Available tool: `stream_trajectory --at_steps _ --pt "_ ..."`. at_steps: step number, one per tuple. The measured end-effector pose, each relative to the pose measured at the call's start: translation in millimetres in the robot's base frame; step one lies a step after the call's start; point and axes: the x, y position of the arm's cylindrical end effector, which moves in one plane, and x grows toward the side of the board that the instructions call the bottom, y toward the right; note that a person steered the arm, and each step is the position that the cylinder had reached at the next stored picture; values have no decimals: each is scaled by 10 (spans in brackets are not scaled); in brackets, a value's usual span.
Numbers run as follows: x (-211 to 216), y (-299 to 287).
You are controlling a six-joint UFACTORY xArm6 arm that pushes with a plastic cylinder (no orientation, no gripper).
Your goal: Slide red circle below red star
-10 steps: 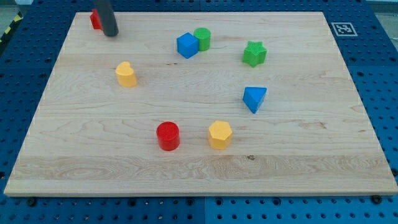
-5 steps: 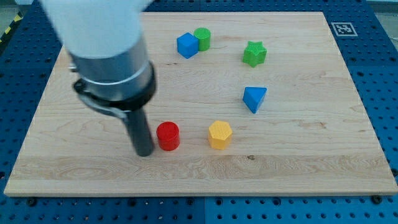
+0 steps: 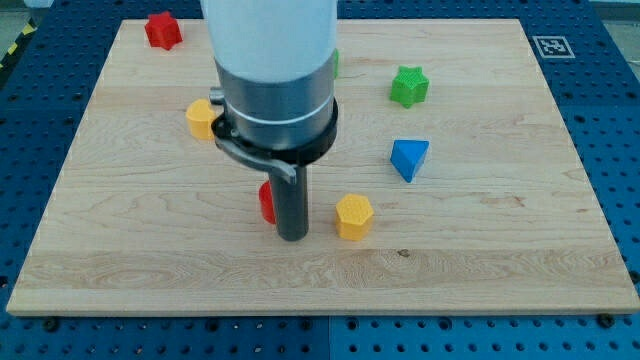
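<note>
The red circle (image 3: 266, 202) sits at the lower middle of the board, mostly hidden behind my rod; only its left edge shows. My tip (image 3: 292, 236) rests on the board just at the circle's right, between it and the yellow hexagon (image 3: 353, 216). I cannot tell whether the tip touches the circle. The red star (image 3: 162, 30) lies at the view's top left corner of the board, far from the tip.
A yellow block (image 3: 201, 117) sits left of the arm body. A green star (image 3: 409, 86) and a blue triangle (image 3: 408, 158) lie at the right. The arm hides the blue cube and most of the green block near the top middle.
My tip went from the top left by the red star down to the red circle's left side, then across to the circle's right side. The circle has moved a little up the view and slightly right.
</note>
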Motion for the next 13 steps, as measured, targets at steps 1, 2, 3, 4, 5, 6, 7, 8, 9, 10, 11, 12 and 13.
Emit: stream_trajectory --at_steps 1,2,3,4,5,6,7,8,9,10,11,12,13 --pt "-217 -77" --pt "-274 -187" --pt "-274 -286" --pt "-310 -315" --pt "-480 -315" --pt "-727 -421" --pt "-847 -600" --pt "-981 -648" --pt "-1286 -654" --pt "-1541 -682" --pt "-1722 -872" --pt "-1864 -1118" --pt "-1962 -1238"
